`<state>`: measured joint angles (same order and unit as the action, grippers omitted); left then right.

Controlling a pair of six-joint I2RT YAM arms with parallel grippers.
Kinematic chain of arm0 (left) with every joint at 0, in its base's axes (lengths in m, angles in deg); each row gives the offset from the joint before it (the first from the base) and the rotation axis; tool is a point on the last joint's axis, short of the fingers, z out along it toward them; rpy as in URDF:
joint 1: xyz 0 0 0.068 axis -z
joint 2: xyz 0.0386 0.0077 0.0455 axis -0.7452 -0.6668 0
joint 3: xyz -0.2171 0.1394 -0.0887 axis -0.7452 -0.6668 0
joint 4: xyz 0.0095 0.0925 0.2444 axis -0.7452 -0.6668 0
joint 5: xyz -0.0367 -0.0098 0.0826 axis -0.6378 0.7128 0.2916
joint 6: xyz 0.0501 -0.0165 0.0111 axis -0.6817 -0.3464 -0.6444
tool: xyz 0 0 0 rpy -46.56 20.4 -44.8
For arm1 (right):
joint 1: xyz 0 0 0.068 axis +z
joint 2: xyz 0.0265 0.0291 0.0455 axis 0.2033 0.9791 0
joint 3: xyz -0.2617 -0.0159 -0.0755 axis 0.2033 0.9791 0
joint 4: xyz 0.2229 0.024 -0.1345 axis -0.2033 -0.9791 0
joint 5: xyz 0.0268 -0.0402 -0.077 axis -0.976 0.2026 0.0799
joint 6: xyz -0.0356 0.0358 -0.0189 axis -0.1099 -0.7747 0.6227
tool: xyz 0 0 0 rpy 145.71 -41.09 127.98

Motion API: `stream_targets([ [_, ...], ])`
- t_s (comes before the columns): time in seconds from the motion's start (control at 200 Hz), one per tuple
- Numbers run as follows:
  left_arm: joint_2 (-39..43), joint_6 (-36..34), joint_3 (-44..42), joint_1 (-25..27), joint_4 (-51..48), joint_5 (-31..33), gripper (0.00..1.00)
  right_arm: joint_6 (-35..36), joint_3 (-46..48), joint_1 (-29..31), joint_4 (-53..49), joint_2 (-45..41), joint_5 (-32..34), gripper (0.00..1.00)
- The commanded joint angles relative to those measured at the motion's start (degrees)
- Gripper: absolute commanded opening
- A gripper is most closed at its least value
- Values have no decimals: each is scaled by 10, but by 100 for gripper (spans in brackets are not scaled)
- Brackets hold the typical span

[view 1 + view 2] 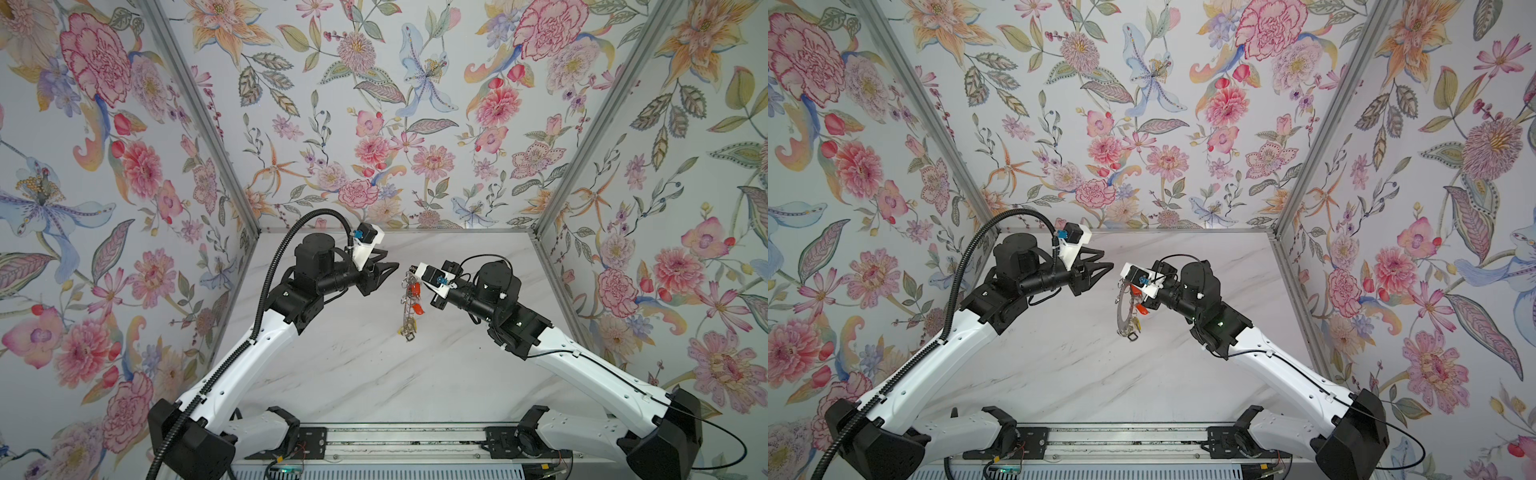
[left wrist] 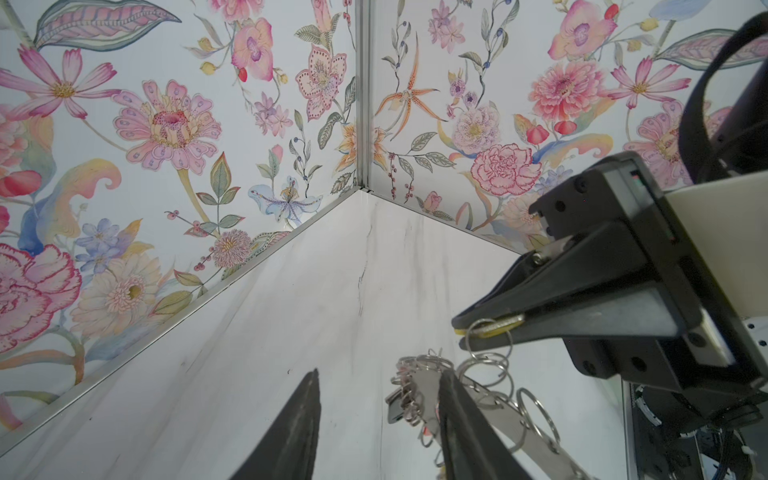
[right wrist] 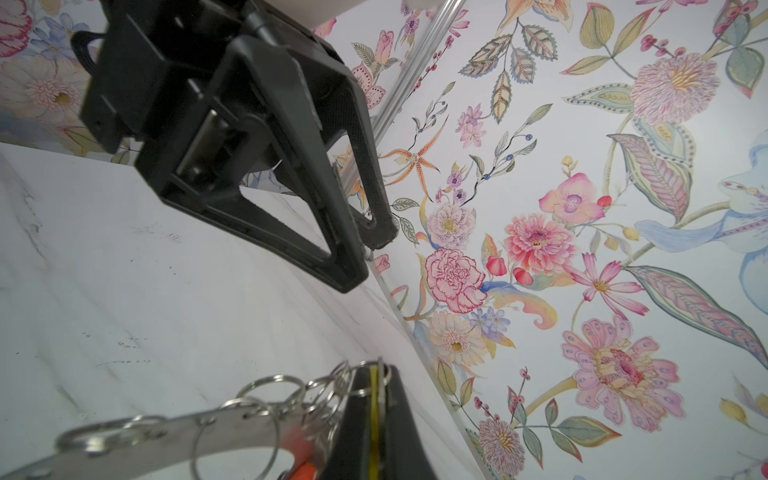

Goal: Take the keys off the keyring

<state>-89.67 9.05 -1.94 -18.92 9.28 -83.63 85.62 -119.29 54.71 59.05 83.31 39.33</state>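
Note:
The keyring (image 1: 1120,309), a flat grey metal disc fringed with wire loops, hangs in the air at mid table, edge-on in a top view (image 1: 406,305). Keys with orange tags (image 1: 416,287) dangle from it. My right gripper (image 3: 376,372) is shut on a yellow-tagged key (image 2: 494,327) at the keyring's upper end. My left gripper (image 1: 391,258) is open just left of that upper end. In the left wrist view the keyring's rim (image 2: 424,388) and a silver key (image 2: 395,409) show between its fingers (image 2: 461,424), close to one of them. Contact cannot be told.
Below the hanging keyring lies the white marble table (image 1: 353,374). Floral walls with metal corner posts (image 1: 199,112) close it in on three sides. A rail (image 1: 399,440) with both arm bases runs along the front edge.

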Motion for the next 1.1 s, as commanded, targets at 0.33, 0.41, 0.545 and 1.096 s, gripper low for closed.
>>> stream_targets([
  [0.33, -4, -151, 11, 5, -51, -102, 40, 12, -19, -4, 9, -11, -39, 0],
  [0.41, -10, -162, 15, 9, -64, -108, 40, 12, -21, -4, 9, -11, -43, 0],
  [0.545, -19, -172, 16, 17, -70, -96, 39, 11, -23, -4, 10, -8, -45, 0],
  [1.096, -36, -155, 15, 23, -37, -91, 26, 2, -12, -1, 25, -9, -56, 0],
])
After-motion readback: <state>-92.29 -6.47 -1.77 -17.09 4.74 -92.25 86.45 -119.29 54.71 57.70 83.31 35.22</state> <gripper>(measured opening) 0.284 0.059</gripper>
